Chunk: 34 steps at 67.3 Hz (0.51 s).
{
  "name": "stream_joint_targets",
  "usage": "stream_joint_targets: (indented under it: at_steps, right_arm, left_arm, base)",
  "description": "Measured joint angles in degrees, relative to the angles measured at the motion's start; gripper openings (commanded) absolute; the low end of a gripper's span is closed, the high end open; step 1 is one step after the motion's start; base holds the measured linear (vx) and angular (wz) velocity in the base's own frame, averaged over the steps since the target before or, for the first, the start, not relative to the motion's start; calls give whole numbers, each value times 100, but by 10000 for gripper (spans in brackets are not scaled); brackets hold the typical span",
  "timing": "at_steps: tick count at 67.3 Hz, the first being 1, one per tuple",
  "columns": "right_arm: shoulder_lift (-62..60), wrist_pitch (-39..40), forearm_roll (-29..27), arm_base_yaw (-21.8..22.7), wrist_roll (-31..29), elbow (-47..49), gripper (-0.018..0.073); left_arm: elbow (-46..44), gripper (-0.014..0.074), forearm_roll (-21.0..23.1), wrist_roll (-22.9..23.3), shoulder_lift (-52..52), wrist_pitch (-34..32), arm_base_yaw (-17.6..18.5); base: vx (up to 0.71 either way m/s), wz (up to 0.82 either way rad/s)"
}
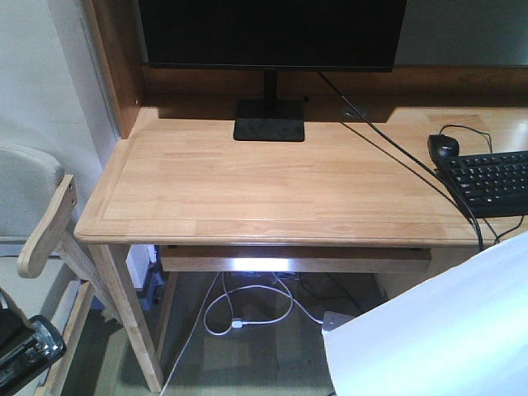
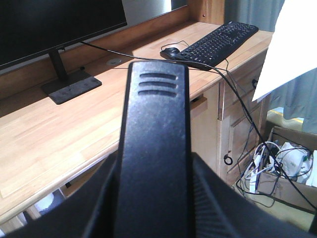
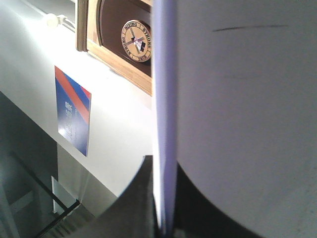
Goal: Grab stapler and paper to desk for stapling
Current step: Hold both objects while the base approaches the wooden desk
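Fingers of the left hand (image 2: 153, 210) are closed on either side of the black, ridged-top desk stapler (image 2: 156, 124). It juts forward out of the grip, held in the air just off the front edge of the light wooden counter (image 2: 59, 144), near its left corner. Dense and rigid, that stapler should ride steadily. Its smooth shell could slip, so I judge a hold across the sides of the body, near the middle, to be the safe one, clear of the top arm that would press down. The right hand (image 3: 163, 220) pinches the thin stack of plain white paper (image 3: 237, 124) at one edge. The stack shows edge-on in the wrist view and floats before the counter's front right part in the front view. Light and floppy, it will likely sag or fan, so a flat lay-down seems wise. Further out the counter carries a black monitor (image 1: 268, 33), a black keyboard (image 1: 491, 177) and a black mouse (image 1: 443, 147)
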State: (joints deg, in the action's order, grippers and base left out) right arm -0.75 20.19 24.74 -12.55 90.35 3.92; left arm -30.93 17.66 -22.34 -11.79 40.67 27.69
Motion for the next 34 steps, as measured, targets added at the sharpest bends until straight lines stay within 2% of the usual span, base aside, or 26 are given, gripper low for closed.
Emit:
stream_joint_targets:
  at_steps: [34]
  right_arm:
    - [0,0,0,0,0,0,-2]
  left_arm:
    - [0,-6,0,0,0,0,0]
  base:
    - [11,-2]
